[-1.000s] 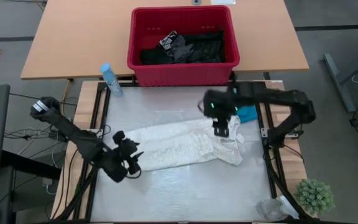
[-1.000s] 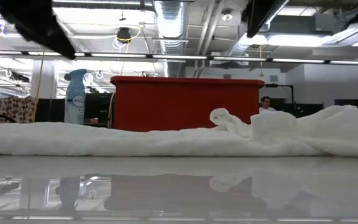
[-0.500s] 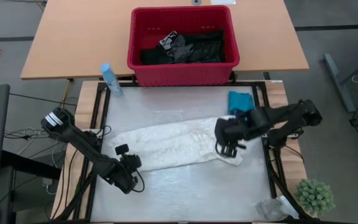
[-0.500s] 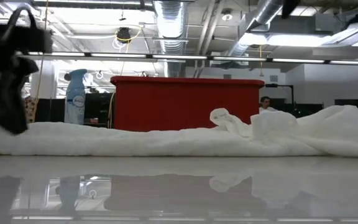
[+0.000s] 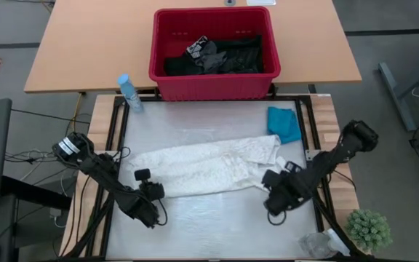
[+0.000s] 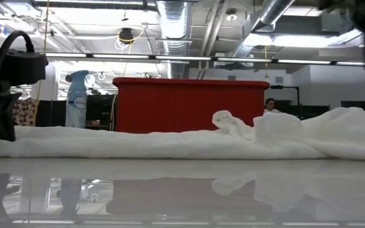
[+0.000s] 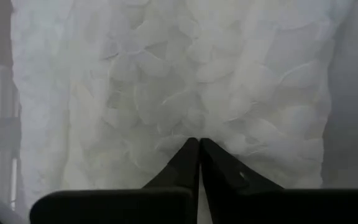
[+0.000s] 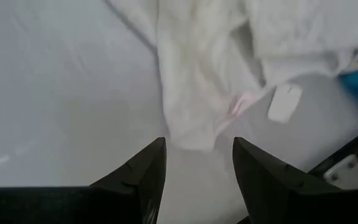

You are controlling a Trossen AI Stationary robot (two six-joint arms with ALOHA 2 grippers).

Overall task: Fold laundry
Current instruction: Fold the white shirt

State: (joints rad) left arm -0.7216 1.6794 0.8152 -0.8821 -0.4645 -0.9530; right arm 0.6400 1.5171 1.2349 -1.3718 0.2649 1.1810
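Two grippers over tabletop, about midway front to back. Left gripper (image 7: 197, 144) pinched shut on white lacy garment (image 5: 202, 169). Right gripper (image 8: 194, 158) spread apart, empty, just beside garment's corner.

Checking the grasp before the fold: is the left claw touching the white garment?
Touching. In the left wrist view the left claw is shut with its tips pressed into the edge of the white lacy garment.
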